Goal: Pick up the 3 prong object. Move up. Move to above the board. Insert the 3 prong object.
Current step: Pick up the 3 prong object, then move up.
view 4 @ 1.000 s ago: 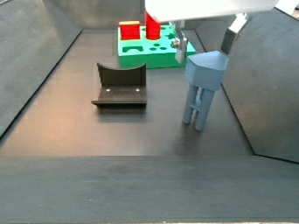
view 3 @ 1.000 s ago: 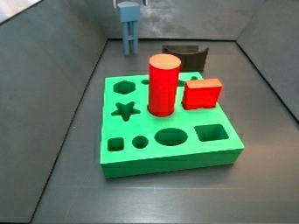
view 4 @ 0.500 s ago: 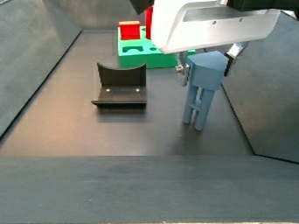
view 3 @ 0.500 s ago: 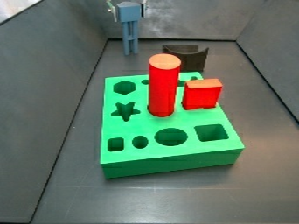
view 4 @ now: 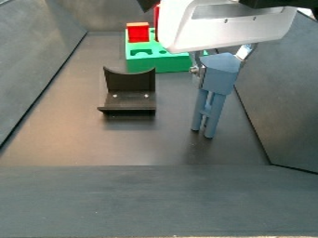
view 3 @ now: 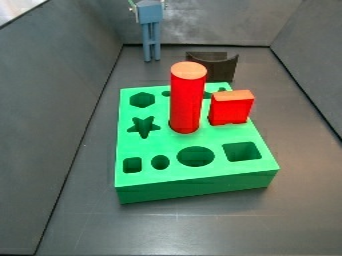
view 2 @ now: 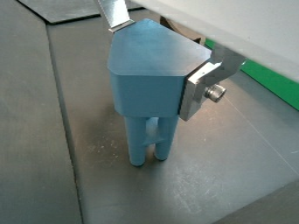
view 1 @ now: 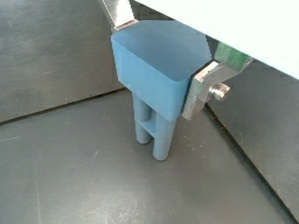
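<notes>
- Between the silver finger plates of the gripper [view 2: 158, 59], the blocky head of the 3 prong object [view 2: 149, 87] is clamped; in both wrist views a plate is seen pressed flat against each side of the head, so the jaws are judged closed on the piece.
- Below the head, the thin prongs [view 1: 152, 131] are seen pointing straight down, and the piece is held upright.
- Whether the prong tips touch the dark floor [view 4: 112, 139] or hang just above it cannot be told; in a side view they appear at or very near floor level [view 4: 205, 125].
- In a side view the 3 prong object [view 3: 148, 30] is placed at the far end of the bin, behind the board [view 3: 194, 160] and well apart from it.
- On the board a tall red cylinder [view 3: 186, 98] and a red block [view 3: 231, 106] are already seated; several cut-outs are left free.
- A black curved block [view 4: 125, 90] is seen on the floor to one side of the piece.
- The pick is judged made or just completing; the lift, the move over the board and the insertion are all left to do.
</notes>
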